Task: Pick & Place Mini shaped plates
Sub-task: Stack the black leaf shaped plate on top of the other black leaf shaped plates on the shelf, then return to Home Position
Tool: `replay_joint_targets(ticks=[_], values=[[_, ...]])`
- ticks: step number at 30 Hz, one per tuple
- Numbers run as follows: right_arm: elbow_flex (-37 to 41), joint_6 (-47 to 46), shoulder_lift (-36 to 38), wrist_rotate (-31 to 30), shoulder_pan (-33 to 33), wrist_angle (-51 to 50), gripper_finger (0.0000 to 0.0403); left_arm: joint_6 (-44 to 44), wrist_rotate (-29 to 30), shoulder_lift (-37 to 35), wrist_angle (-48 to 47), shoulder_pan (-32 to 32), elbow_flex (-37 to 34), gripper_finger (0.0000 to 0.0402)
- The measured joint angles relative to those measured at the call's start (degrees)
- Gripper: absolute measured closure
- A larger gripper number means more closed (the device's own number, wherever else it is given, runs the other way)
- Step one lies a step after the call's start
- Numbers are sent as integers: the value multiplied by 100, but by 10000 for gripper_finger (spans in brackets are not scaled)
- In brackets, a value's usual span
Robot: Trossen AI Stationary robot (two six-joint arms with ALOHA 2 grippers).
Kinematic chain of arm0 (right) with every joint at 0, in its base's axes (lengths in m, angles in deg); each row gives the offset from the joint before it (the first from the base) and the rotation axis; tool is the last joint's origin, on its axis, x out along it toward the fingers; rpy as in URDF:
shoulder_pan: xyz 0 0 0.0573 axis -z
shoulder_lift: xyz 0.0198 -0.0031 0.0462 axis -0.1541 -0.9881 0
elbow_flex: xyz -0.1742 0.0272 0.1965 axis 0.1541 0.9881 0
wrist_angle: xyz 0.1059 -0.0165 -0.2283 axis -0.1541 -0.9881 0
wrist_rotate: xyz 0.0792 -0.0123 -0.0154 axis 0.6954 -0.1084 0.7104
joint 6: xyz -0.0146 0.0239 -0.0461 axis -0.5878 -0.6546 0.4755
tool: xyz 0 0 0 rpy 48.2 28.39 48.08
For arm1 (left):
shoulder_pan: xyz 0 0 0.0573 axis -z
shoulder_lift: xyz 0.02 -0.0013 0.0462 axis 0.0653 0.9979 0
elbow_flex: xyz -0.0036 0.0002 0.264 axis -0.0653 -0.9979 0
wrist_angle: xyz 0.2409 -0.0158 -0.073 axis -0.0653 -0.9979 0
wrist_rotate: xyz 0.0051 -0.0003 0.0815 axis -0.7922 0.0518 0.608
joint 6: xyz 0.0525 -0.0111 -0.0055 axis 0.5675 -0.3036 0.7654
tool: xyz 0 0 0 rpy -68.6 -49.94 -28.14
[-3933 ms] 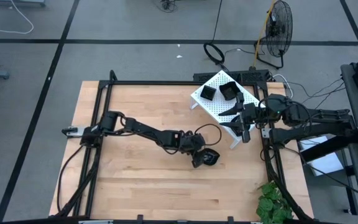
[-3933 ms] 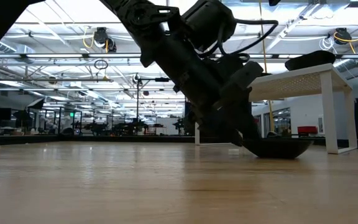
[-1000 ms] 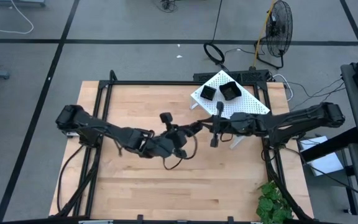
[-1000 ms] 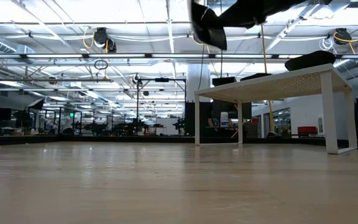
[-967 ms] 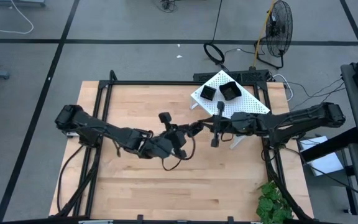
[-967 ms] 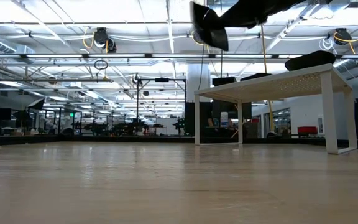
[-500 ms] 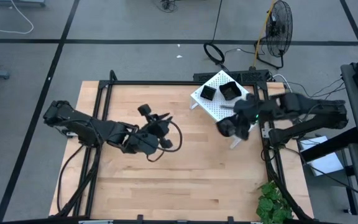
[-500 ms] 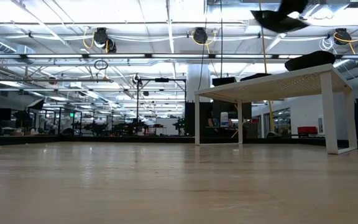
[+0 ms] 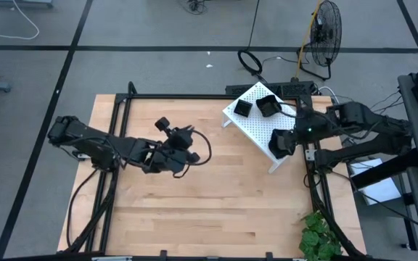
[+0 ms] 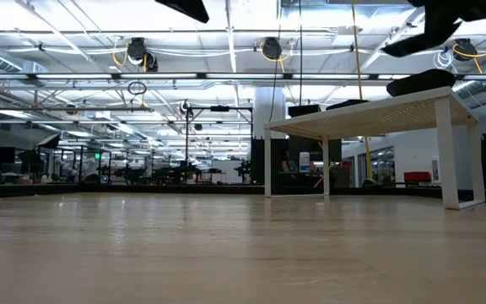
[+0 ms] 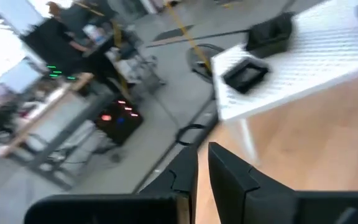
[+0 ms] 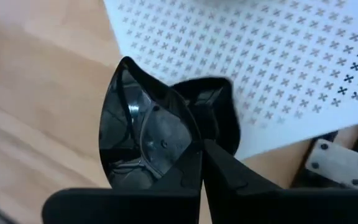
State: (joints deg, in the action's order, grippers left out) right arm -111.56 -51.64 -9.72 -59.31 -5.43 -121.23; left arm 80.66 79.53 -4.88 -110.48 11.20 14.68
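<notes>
The right gripper [image 12: 197,146] was pinched on the rim of a glossy black mini plate [image 12: 145,134], a leaf-shaped or pointed dish, and held it above the near corner of the white perforated rack [image 9: 256,119]; in the high view the same plate [image 9: 276,143] showed as a dark shape over the rack's edge, clear of the wooden table [image 9: 158,210]; two more mini plates [image 9: 256,106] sat on the rack's far end, side by side and apart from the carried one. The left gripper [image 11: 202,163] hung over the middle-left of the table, its fingers pressed nearly together with only a thin gap between them, and nothing was between them.

By its sheen the plate looked hard, stiff and slippery, probably light, and likely to chip or crack if dropped on the rack; a grip across the thin rim, as here, seemed the only workable hold, since the shallow bowl offers no other edge; the smooth glaze could let it pivot or slide between the fingers, so it seemed wise to lower it flat and release it only once it rested on the rack.
</notes>
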Motion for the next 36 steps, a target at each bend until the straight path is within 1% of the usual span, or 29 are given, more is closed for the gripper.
replay_joint_targets(ticks=[3,6,10,13,16,19,24,28,31,36], values=[[335,-628,81,-154,-39,-190,403,113,415,-10,-67,-69,0,365],[617,-1146,135,-191,-128,-266,403,15,514,-10,-372,-181,0,369],[680,-1235,145,-454,-130,-36,403,-410,543,-10,-986,-325,0,371],[680,-1238,145,-481,-126,79,399,-814,545,-10,-1488,-426,0,371],[680,-1212,135,-470,-130,103,384,-1310,547,-10,-1958,-476,0,371],[680,-1194,126,-481,-130,102,358,-1716,549,-10,-2262,-455,0,371],[680,-827,130,-624,-130,304,302,-1850,565,-10,-2344,-375,0,371],[680,-236,240,-633,-130,706,266,-1794,415,-10,-2392,-306,0,371],[680,183,480,-634,-130,984,251,-1799,259,-125,-2637,-180,-5,371],[680,849,1081,-790,-130,1259,247,-1829,-173,-742,-3007,-13,-72,371]])
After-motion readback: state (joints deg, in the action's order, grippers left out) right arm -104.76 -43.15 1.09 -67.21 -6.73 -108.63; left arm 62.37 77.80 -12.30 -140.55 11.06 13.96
